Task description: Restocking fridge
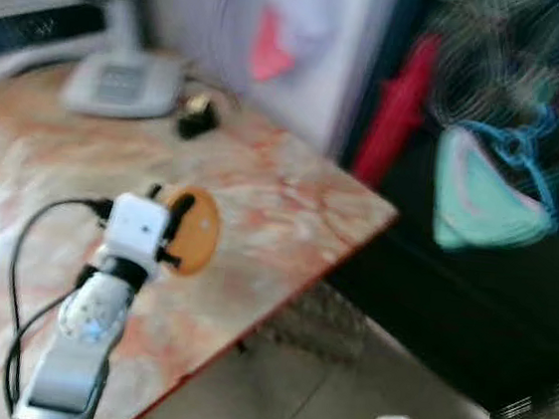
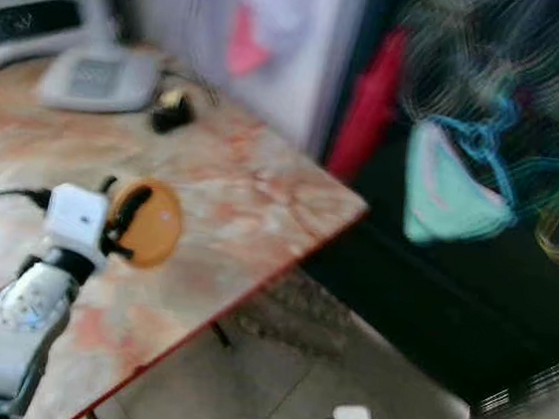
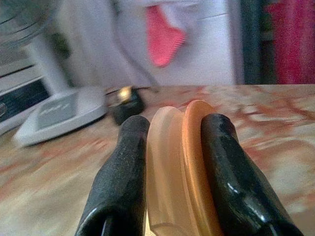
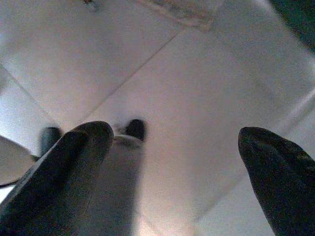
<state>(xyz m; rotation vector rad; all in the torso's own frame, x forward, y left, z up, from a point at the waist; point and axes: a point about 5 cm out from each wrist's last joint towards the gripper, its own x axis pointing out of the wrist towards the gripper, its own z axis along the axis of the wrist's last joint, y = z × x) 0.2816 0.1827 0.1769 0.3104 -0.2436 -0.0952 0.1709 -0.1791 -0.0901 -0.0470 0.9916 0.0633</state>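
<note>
The left arm (image 1: 81, 334) was silver and rounded, ending in a white boxy wrist block (image 1: 139, 225) with a black cable (image 1: 26, 243) looping off it. The tool fingers (image 3: 118, 182) were glossy black and thick.

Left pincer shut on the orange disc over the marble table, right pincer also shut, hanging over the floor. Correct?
Not quite. The right pincer is open: the right wrist view shows its fingers spread wide over the tiled floor. The rest holds: the left pincer is shut on the orange disc over the marble table.

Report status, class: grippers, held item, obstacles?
Left gripper shut on round orange disc above marbled pink table. Right gripper open, hanging over pale floor tiles. Nothing blocking.
</note>
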